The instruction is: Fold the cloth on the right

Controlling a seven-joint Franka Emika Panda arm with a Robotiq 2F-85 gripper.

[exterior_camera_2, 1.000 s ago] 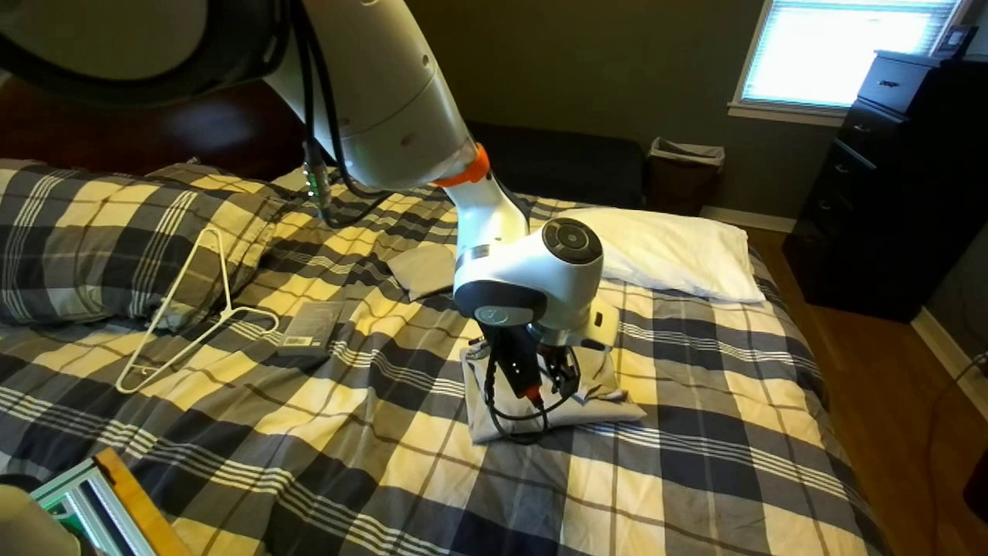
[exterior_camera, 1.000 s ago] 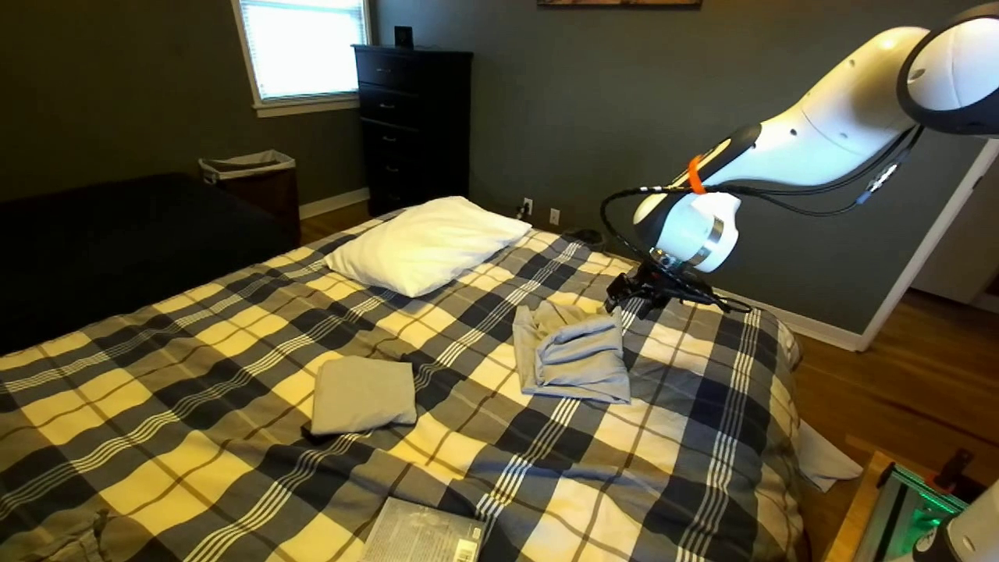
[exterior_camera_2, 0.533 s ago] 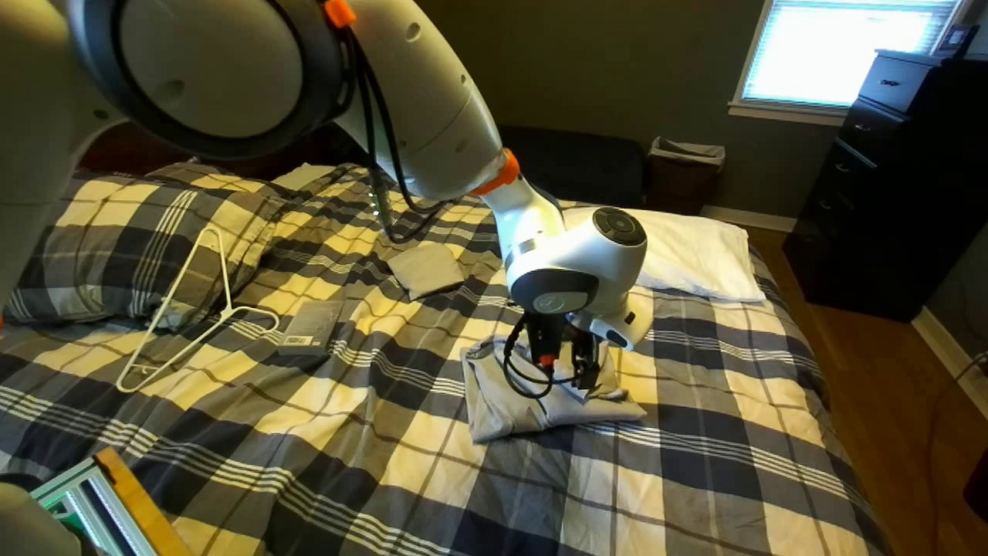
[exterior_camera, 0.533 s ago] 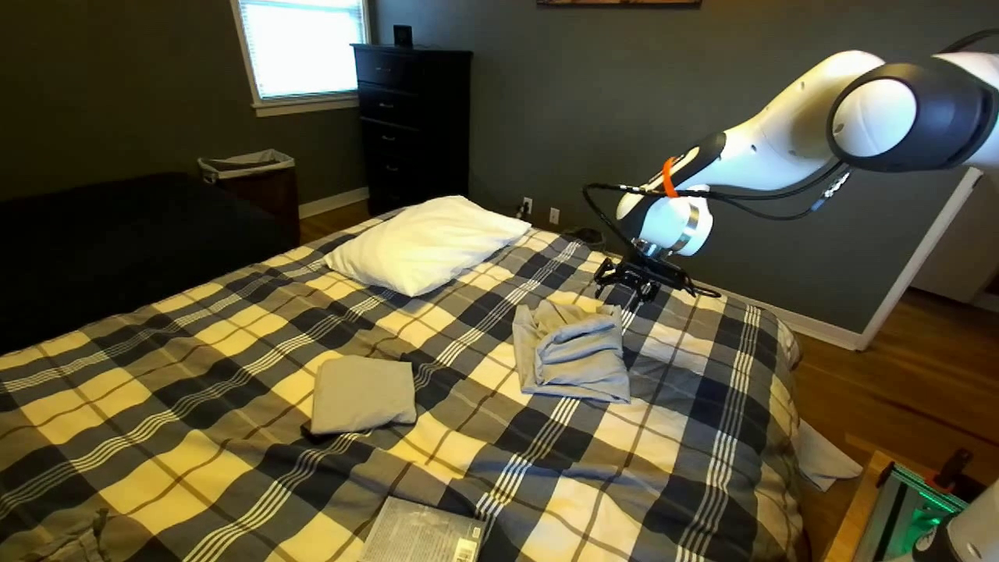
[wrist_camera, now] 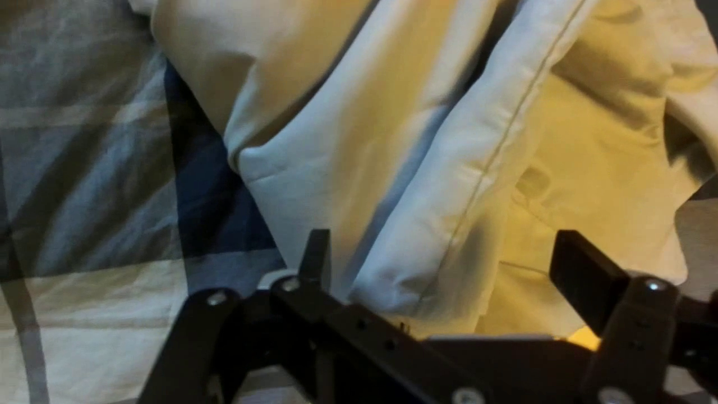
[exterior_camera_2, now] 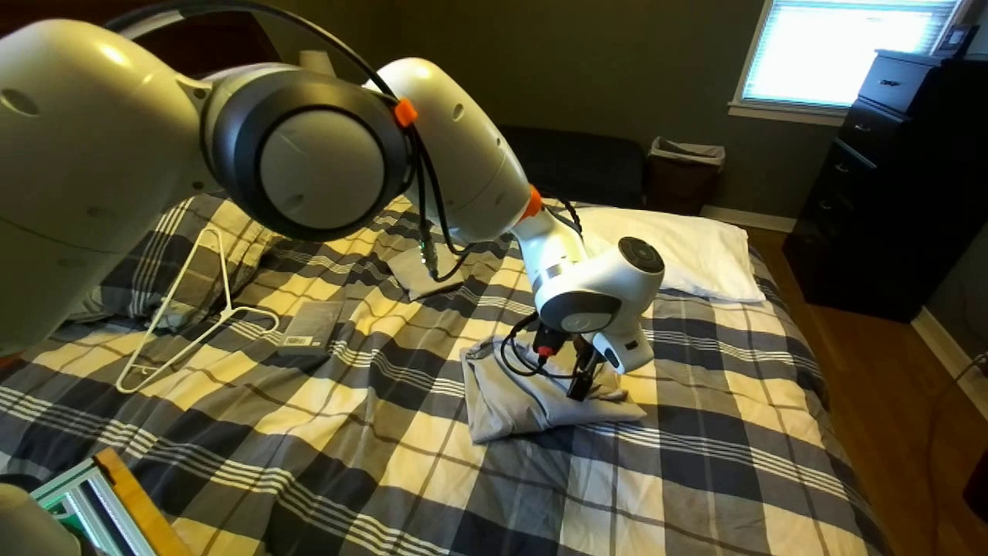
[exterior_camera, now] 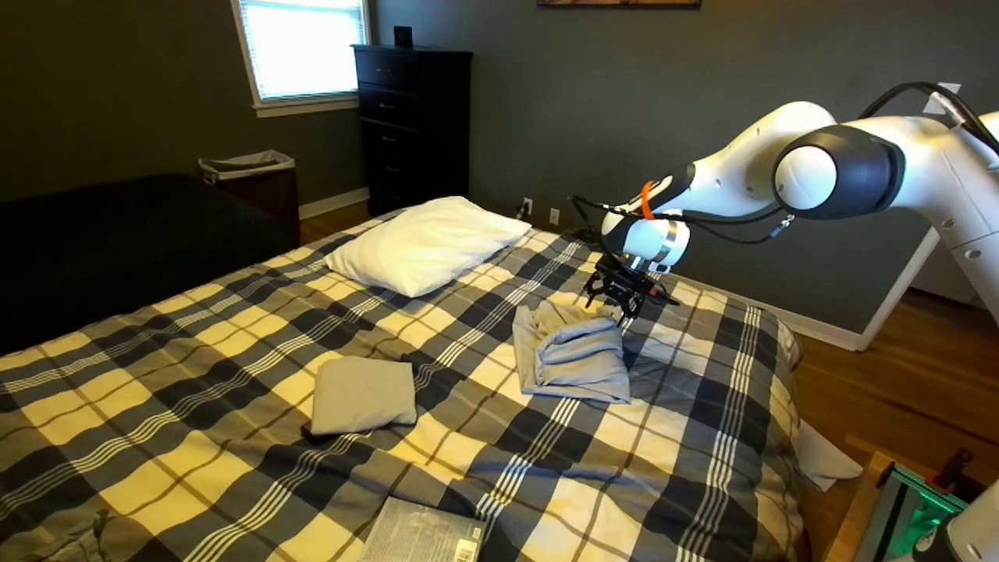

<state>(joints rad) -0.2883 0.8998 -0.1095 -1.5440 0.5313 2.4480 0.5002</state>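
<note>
The cloth (exterior_camera: 574, 363) lies rumpled and loosely layered on the plaid bed, with ridged folds along its top. It also shows in an exterior view (exterior_camera_2: 505, 405), partly hidden behind the gripper and its cable. In the wrist view the cloth (wrist_camera: 392, 168) fills the middle, with a raised hemmed fold running between the fingers. My gripper (exterior_camera: 606, 312) is open and points down over the cloth's edge farthest from that camera. In the wrist view the two fingertips (wrist_camera: 443, 241) are wide apart with nothing clamped between them. Whether the tips touch the fabric cannot be told.
A smaller folded square cloth (exterior_camera: 365, 396) lies apart on the bed. A white pillow (exterior_camera: 429, 246) lies farther back. A flat grey package (exterior_camera: 425, 535) and a white hanger (exterior_camera_2: 224, 313) also lie on the bed. The arm's stand (exterior_camera_2: 135, 502) is beside the bed.
The arm's elbow has come lower and forward. The gripper has turned and shifted slightly, ending a little lower over the cloth's edge. The cloth has not visibly moved.
</note>
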